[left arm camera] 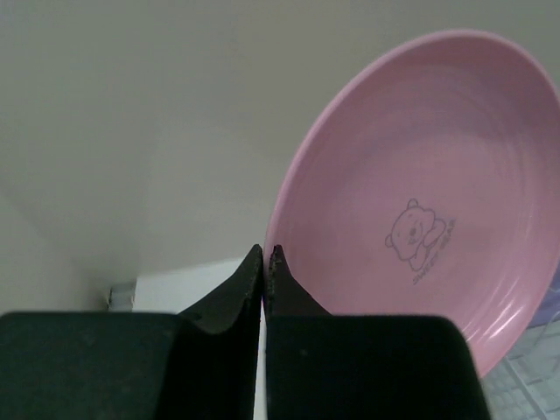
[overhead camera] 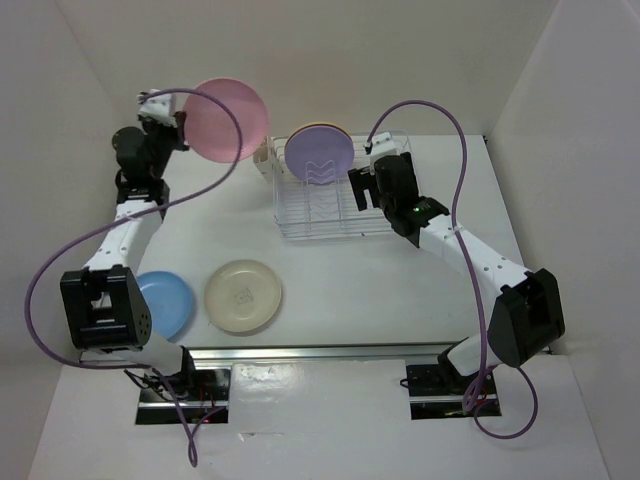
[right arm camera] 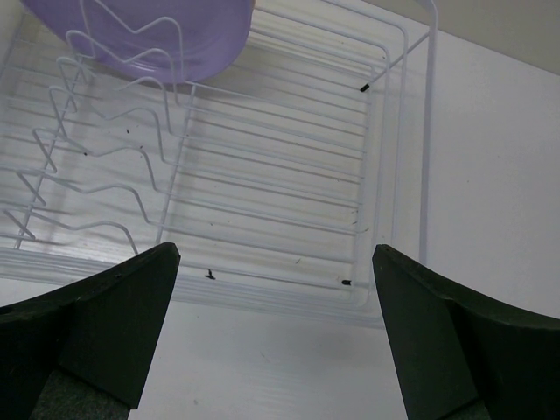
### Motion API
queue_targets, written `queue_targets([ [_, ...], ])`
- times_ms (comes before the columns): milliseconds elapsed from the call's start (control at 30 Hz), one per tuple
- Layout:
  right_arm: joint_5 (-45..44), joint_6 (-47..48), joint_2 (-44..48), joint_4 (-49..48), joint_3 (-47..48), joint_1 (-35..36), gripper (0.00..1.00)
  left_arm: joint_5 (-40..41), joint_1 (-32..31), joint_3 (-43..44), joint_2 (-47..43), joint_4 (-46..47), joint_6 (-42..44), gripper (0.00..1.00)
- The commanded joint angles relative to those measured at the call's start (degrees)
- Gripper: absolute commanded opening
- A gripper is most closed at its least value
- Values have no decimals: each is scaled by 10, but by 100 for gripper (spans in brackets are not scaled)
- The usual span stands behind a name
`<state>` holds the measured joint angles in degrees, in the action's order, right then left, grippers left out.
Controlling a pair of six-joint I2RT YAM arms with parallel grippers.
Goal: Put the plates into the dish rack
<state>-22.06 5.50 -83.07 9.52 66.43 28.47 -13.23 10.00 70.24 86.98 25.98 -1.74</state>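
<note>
Aloft, pink plate [left arm camera: 420, 201] clamped in left gripper [left arm camera: 269, 255] (at rim), right gripper [right arm camera: 276, 254] splayed over dish rack [overhead camera: 335, 218].

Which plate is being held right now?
The pink plate, pinched at its rim by the left gripper; lavender and orange stand in the dish rack, cream and blue lie on the table.

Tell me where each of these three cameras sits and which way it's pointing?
Top view: fixed above and behind the robot, looking down on the white table; left arm and right arm show whole.
Left wrist: rides the left arm, looking along its shut left claw gripping the round pink plastic plate, wall beyond.
Right wrist: rides the right arm, looking down past its open right claw at the silvery-white wire dish rack and round lavender plastic plate.
Shared: top and right wrist both show rack and lavender plate.
</note>
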Motion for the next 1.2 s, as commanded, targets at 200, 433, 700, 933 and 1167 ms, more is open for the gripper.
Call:
queue_targets([
  [200, -5, -11, 22, -5, 28, -3, 100, 16, -244, 19, 105, 348, 402, 0],
  [433, -11, -11, 34, -5, 6, -3, 100, -1, -304, 69, 196, 300, 479, 0],
  [700, -16, -6, 21, -15, -4, -8, 100, 22, -321, 129, 268, 287, 531, 0],
  [933, -28, 0, -10, -15, 15, -8, 100, 15, -321, 176, 314, 258, 552, 0],
  [1167, -40, 6, -15, -15, 15, -8, 100, 21, -315, 121, 313, 254, 560, 0],
])
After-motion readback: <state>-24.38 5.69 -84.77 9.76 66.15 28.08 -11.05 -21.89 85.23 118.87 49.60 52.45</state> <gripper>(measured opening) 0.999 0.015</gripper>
